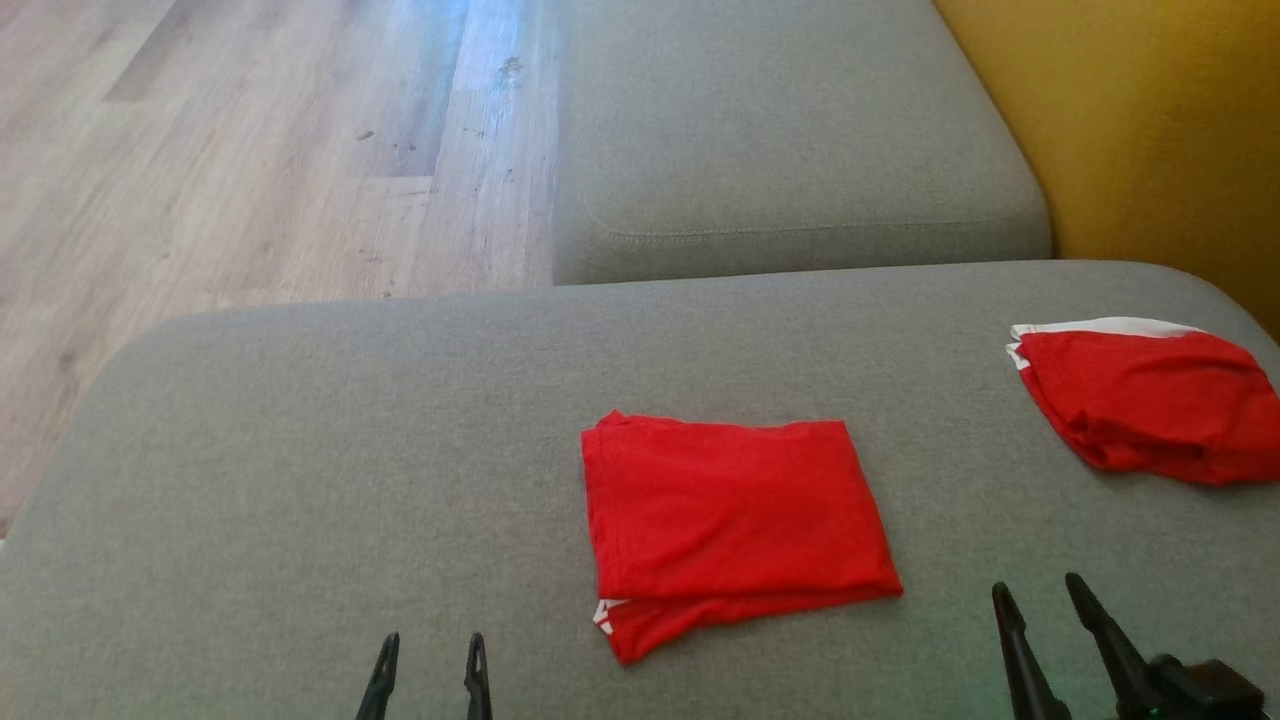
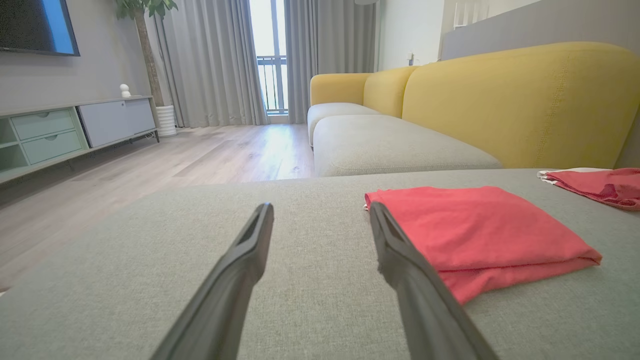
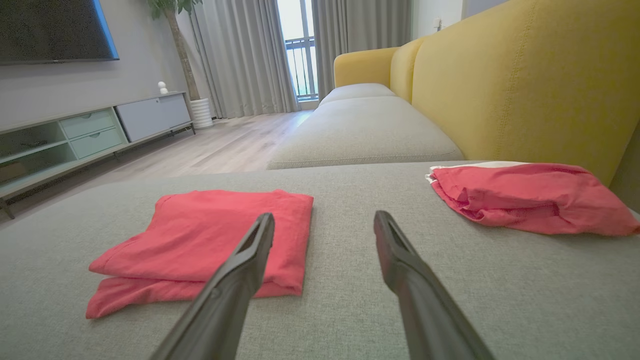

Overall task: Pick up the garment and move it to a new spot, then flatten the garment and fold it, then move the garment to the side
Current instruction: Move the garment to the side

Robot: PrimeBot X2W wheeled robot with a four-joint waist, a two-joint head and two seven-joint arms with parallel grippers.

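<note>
Nearest me, my left tool (image 1: 433, 645) hangs low over the grey seat (image 1: 300, 450) with its fingers apart and nothing between them. My right tool (image 1: 1038, 590) is the same on the near right: spread wide, empty, touching no cloth. Both sit clear of the fabric, which I read as the folding being done.

Just beyond and between them lies the folded red garment (image 1: 735, 520), a neat rectangle in the middle of the seat. A lower layer with a sliver of white trim pokes out at its near left corner. It lies closer to my right tool than my left, so I judge the remaining step, moving it aside, suits a grip on its near right edge.

Farther right, well apart, a second red garment (image 1: 1150, 405) lies loosely bunched by the seat's edge, probably marking the set-aside spot. Beyond that are the far cushion (image 1: 790, 130), the yellow backrest (image 1: 1150, 120) and the wooden floor (image 1: 250, 150) at far left.
</note>
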